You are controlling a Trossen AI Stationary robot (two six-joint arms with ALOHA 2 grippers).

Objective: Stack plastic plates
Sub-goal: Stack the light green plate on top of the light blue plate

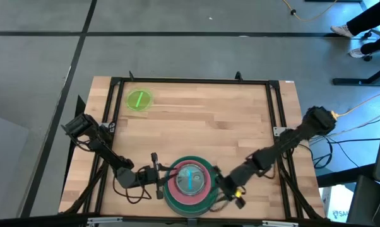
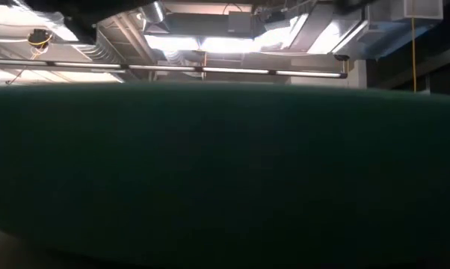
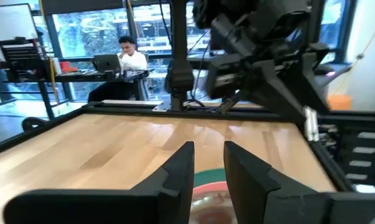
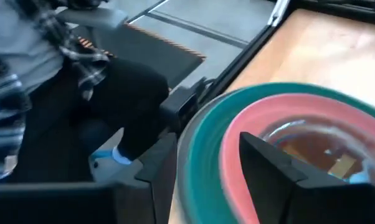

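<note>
High view: the wooden table (image 1: 209, 120) carries a plate stack (image 1: 189, 184) at lower centre and a lime plate (image 1: 139, 99) upper left. The left gripper (image 1: 157, 177) and right gripper (image 1: 220, 184) flank the stack.

Left wrist view: fingers (image 3: 178, 171) parted, empty.

Right wrist view: fingers (image 4: 271, 165) spread astride the stack's rim.

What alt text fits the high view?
A stack of plastic plates sits at the wooden table's near edge, with the left end effector and right end effector flanking it. One lime green plate lies apart at the far left corner.
</note>
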